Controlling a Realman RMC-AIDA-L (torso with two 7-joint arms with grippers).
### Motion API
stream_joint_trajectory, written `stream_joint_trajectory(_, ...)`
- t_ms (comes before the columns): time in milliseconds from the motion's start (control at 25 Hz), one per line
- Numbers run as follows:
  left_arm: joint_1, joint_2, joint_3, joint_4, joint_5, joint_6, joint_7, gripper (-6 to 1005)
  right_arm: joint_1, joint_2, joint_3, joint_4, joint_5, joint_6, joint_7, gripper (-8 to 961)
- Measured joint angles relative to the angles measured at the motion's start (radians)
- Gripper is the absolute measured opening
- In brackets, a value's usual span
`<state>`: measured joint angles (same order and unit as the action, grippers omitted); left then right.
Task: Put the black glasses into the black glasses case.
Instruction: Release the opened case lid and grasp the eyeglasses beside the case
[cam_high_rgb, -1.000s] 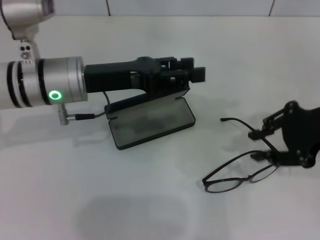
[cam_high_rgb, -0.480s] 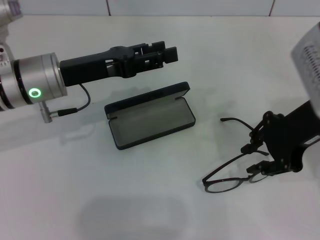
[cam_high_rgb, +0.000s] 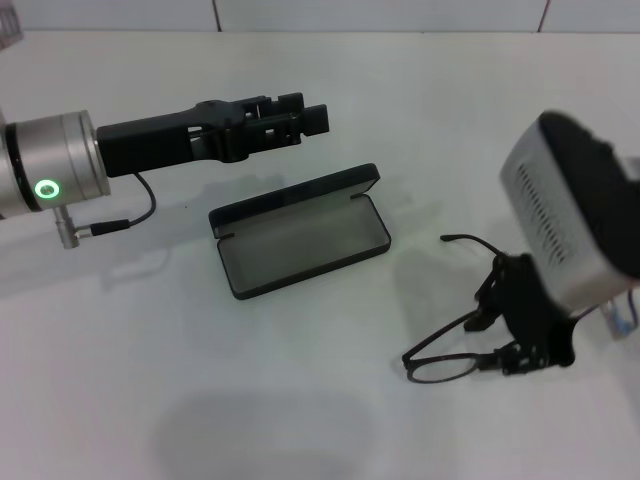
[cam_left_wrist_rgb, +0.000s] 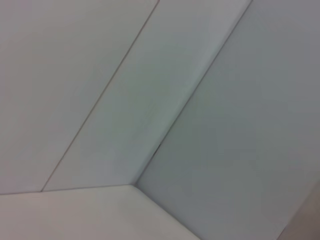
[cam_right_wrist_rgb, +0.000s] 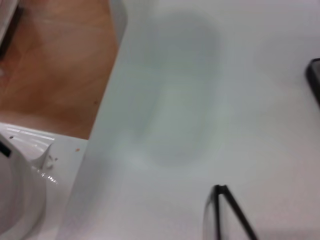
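The black glasses case (cam_high_rgb: 300, 238) lies open on the white table, grey lining up, lid tilted back toward the far side. My left gripper (cam_high_rgb: 305, 115) hovers above and behind the case, apart from it. The black glasses (cam_high_rgb: 440, 365) lie on the table to the right of the case, one temple arm pointing away. My right gripper (cam_high_rgb: 495, 335) is down on their right half, open, with its fingers (cam_high_rgb: 487, 305) straddling the frame; the right lens is hidden under it. The right wrist view shows part of the glasses frame (cam_right_wrist_rgb: 226, 207) and a corner of the case (cam_right_wrist_rgb: 315, 80).
The table's front edge (cam_right_wrist_rgb: 107, 100) shows in the right wrist view, with wooden floor (cam_right_wrist_rgb: 55, 65) beyond it and a white object (cam_right_wrist_rgb: 20, 190). A cable (cam_high_rgb: 140, 210) hangs from my left arm. The left wrist view shows only pale wall panels and part of the white table top.
My left gripper has left the case lid and pulled back to the left; the case stays open. My right arm has swung over and lowered onto the glasses, which barely shifted.
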<state>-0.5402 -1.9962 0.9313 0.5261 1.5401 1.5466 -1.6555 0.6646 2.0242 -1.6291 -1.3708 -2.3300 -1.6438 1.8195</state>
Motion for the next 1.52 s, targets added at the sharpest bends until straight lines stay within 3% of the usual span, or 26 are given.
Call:
stream_joint_trajectory(120,-0.003,0.005,0.0,0.003,0.008,-0.001,-0.013,683,-0.008,0.002,-0.096,-0.017,-0.007,0.045,0.024,341)
stream_joint_trajectory(280,-0.008,0.006,0.0,0.004,0.013,-0.006,-0.018,683,-0.022,0.003,-0.145,-0.043,-0.033,0.078,0.039,339)
stream_joint_trajectory(880,-0.009,0.009,0.002,0.009,0.024,-0.01,-0.013,683,-0.014,0.004,-0.183,0.0,-0.049,0.128,0.06,329)
stream_joint_trajectory(1520,-0.008,0.011,0.0,0.009,0.025,-0.01,-0.018,683,-0.018,0.003,-0.229,0.031,-0.085,0.189,0.062,258)
